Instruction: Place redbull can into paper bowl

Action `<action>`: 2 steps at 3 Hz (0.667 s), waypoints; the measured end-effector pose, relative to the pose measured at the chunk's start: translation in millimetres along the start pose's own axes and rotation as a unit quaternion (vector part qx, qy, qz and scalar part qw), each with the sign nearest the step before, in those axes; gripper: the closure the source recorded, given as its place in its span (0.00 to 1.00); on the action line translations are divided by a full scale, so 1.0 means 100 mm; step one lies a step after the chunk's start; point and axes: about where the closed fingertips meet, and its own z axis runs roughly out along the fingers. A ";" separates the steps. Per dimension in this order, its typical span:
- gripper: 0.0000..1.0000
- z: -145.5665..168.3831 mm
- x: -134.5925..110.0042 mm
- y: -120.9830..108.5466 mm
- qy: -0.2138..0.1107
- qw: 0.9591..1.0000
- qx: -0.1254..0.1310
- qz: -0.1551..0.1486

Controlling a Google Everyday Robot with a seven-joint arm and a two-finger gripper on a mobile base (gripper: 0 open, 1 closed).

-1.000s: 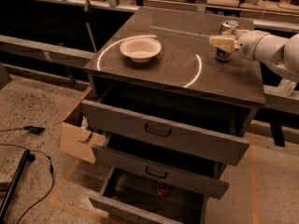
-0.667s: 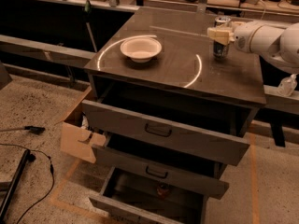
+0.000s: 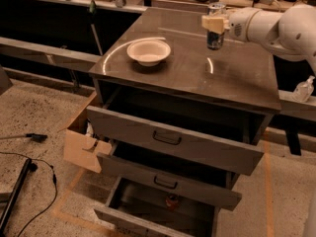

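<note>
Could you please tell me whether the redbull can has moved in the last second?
Yes. The redbull can, held in the gripper over the back right of the cabinet, has shifted left towards the unmoved paper bowl.

Claw (image 3: 215, 23) around redbull can (image 3: 215, 41), right of paper bowl (image 3: 148, 53) on cabinet top (image 3: 222, 80).

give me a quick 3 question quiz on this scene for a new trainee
1. Multiple choice: where is the paper bowl? A) in the top drawer B) on the cabinet top C) on the floor
2. True or false: the gripper, over the far part of the cabinet top and beside the bowl, is closed on the redbull can.
3. Fill in: the number of drawers pulled open is ___.
Key: 1 B; 2 true; 3 three.
</note>
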 end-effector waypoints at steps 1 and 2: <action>1.00 0.30 -0.18 0.29 -0.015 1.000 -0.013 0.020; 1.00 0.59 -0.36 0.53 -0.033 0.999 -0.021 0.034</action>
